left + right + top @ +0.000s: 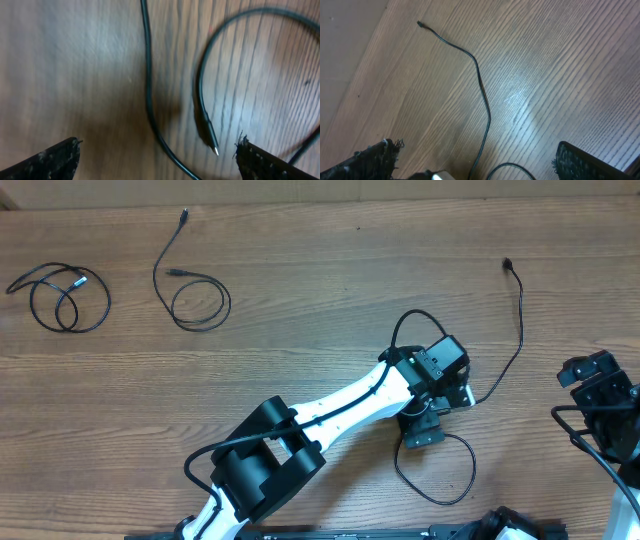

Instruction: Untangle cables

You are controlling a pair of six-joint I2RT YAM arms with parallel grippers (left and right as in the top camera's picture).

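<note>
Three thin black cables lie apart on the wooden table. One is a coil at the far left [60, 298]. One forms a loop left of centre [198, 298]. The third [519, 330] runs from a plug at the back right down to a loop [452, 472] by my left gripper. My left gripper [440, 412] is open and hovers low over this cable. In the left wrist view its jaws [157, 152] straddle the cord [148, 90] and a plug tip [212, 141]. My right gripper [598, 380] is open and empty at the right edge. Its jaws [475, 157] look along the same cable [481, 90].
The left arm's white link [350, 405] stretches diagonally from the front centre to the middle right. A pale wall strip [320, 188] borders the table's far edge. The right arm's own thick wire [590, 445] hangs near the right edge.
</note>
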